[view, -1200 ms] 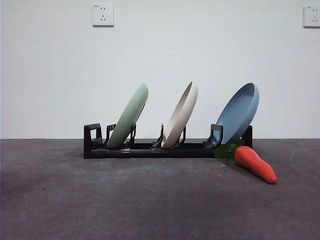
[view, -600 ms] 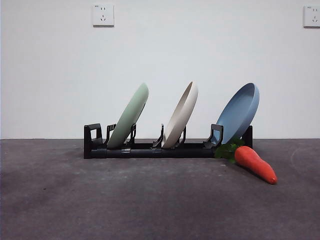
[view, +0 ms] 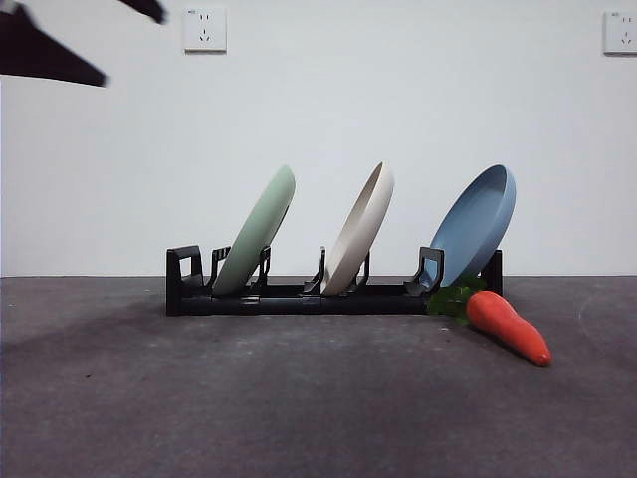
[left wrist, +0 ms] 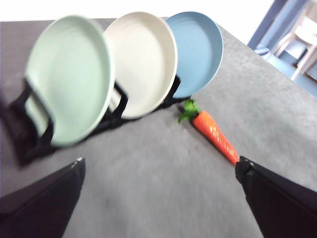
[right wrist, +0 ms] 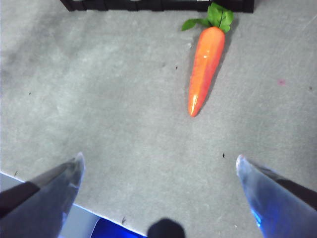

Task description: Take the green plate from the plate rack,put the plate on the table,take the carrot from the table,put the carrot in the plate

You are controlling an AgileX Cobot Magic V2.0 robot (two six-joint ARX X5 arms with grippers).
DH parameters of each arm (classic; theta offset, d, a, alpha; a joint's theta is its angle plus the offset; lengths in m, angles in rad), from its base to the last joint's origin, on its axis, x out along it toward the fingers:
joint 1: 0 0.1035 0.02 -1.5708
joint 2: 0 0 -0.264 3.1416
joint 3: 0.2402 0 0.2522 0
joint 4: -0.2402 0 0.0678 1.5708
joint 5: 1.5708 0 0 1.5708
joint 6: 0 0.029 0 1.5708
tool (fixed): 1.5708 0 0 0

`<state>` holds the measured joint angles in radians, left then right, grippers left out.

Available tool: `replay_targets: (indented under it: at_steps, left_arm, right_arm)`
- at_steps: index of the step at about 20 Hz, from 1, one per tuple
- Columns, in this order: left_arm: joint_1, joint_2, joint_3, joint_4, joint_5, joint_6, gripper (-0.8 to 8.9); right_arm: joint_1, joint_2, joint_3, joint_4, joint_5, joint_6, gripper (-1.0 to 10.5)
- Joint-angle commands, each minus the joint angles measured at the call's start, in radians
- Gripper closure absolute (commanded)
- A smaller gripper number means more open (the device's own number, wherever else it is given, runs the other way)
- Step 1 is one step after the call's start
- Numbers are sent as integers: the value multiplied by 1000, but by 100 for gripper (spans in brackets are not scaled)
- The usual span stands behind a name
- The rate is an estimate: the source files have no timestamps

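The green plate point(view: 257, 234) leans in the left slot of the black plate rack point(view: 299, 299). In the left wrist view, which is blurred, the green plate point(left wrist: 69, 79) and the rack point(left wrist: 29, 144) lie ahead of my open, empty left gripper point(left wrist: 161, 163). That gripper point(view: 133, 50) shows as two black tips at the front view's top left corner, high above the rack. The carrot point(view: 508, 327) lies on the table point(view: 299, 398) at the rack's right end, leaves toward the rack. My right gripper point(right wrist: 159, 157) hangs open over bare table, short of the carrot point(right wrist: 205, 62).
A beige plate point(view: 360, 229) stands in the rack's middle slot and a blue plate point(view: 476, 224) in the right one. A white wall with two sockets rises behind the rack. In the left wrist view the carrot point(left wrist: 214, 135) lies below and to the right of the blue plate point(left wrist: 198, 49).
Two black gripper tips have come into the front view's top left corner. Plates, rack and carrot have not moved.
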<state>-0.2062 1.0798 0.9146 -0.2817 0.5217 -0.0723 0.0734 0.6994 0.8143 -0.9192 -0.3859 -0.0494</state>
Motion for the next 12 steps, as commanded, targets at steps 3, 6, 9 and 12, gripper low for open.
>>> replay_targets:
  at_steps: [3,6,9,12]
  left_arm:
    - [-60,285,221,59,-61,-1,216]
    - [-90,460,385,70,-103,0,216]
    - [-118,613,522,73,-144,0,216]
    - [-138,729,605,80,-194,10,216]
  right_arm:
    - [1,19,4,5,-2,-1,288]
    - [1,23,4,5,-2,-1,288]
    - [1,25,4,5,-2,-1,288]
    - [1,27,4,5,-2,-1,288]
